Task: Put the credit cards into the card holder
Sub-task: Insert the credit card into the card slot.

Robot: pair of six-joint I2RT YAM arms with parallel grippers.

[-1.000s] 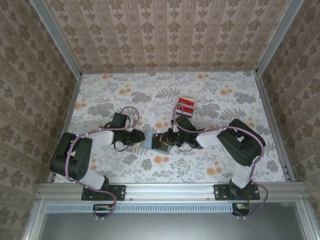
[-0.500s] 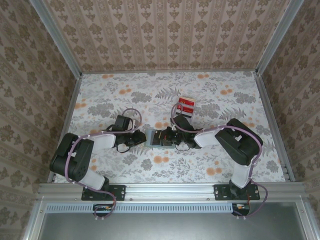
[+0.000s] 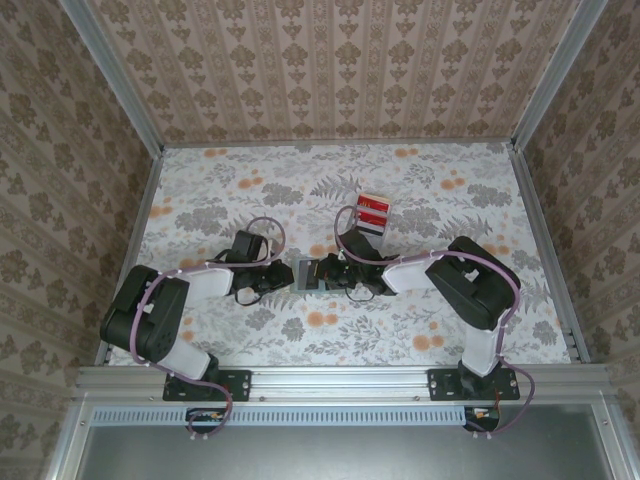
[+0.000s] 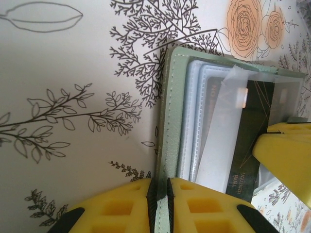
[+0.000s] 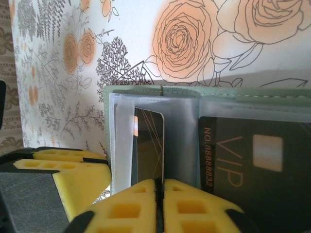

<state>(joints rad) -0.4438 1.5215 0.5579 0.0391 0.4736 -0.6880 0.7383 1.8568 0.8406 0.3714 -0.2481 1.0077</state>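
Floral tabletop (image 3: 230,190) bears red cards (image 3: 372,212) beyond the card holder (image 3: 308,274).

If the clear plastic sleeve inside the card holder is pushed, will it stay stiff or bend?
Probably floppy: the clear sleeve looks thin and stands curved off the card holder. Likely slippery, since its glossy surface shows glare. The dark card against it may stiffen it.

We are folding both arms low and inward, elbows out to the sides, wrists pointing at each other. Our left gripper (image 3: 283,277) is slanting steeply down, its yellow pads (image 4: 121,208) pinching the edge of the card holder (image 4: 170,121). Our right gripper (image 3: 326,272) is facing it from just beside, its own pads (image 5: 204,208) pressing almost together with only a thin slit between them.
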